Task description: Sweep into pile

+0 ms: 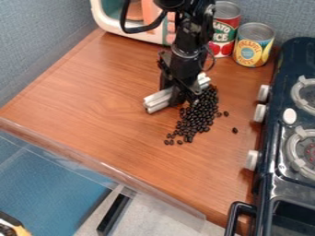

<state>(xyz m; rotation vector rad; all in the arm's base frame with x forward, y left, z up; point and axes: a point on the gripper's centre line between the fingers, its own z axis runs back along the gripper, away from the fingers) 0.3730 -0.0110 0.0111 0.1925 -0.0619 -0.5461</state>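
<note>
My gripper [179,96] hangs down over the upper middle of the wooden counter and is shut on a white bar-shaped sweeping tool [159,99]. The bar lies low at the counter's surface, slanting from lower left to upper right, and the gripper covers its middle. Dark beans [198,116] lie along the bar's right side, dense near the gripper and trailing toward the lower left. Two beans lie apart on the right, and a few are loose at the lower-left end.
A black toy stove [267,184] with white knobs stands along the right edge. At the back are a red can [225,27], a yellow can [253,45] and a white toy appliance [111,25]. A clear strip [102,164] runs along the counter's front edge.
</note>
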